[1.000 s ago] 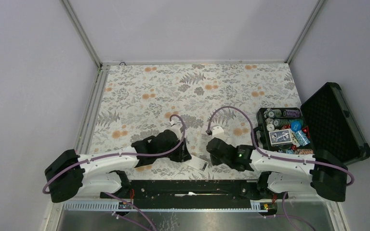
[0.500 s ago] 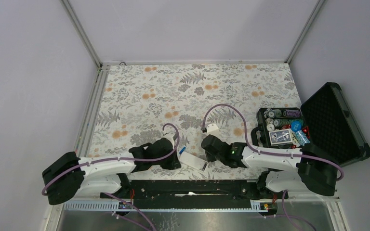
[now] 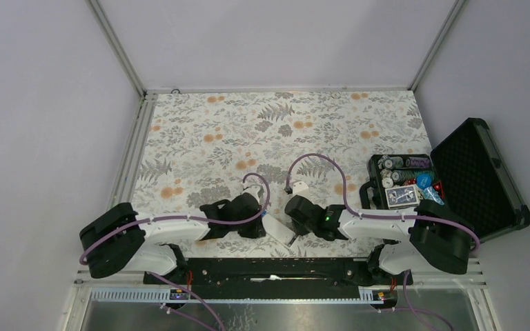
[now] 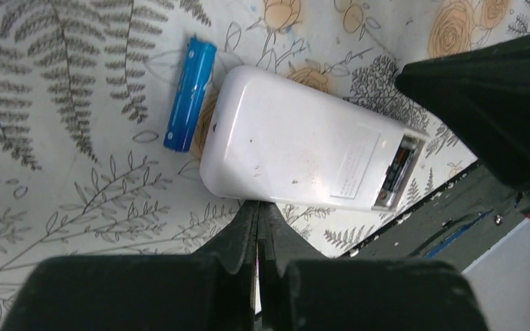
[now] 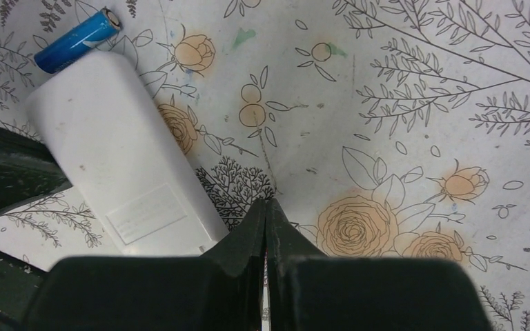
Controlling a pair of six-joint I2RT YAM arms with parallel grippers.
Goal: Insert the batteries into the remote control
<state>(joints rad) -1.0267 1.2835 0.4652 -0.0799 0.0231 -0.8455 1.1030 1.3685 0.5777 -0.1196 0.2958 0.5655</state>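
Observation:
The white remote control [image 3: 278, 230] lies back-up on the floral mat near the front edge. In the left wrist view the remote control [image 4: 297, 145] shows an uncovered battery slot at its right end. One blue battery [image 4: 190, 93] lies loose on the mat, just off the remote's rounded end. The battery also shows in the right wrist view [image 5: 77, 40] above the remote control [image 5: 121, 172]. My left gripper [image 4: 258, 205] is shut and empty, its tips against the remote's long side. My right gripper [image 5: 266, 205] is shut and empty, just beside the remote's slot end.
An open black case [image 3: 448, 186] stands at the right with chip stacks, dice and a blue-backed card deck [image 3: 403, 196]. The black mounting rail [image 3: 276, 269] runs along the mat's front edge, close in front of the remote.
Both grippers have closed in on the remote from either side. The remote has turned and shifted slightly, and the left arm's base link has swung right.

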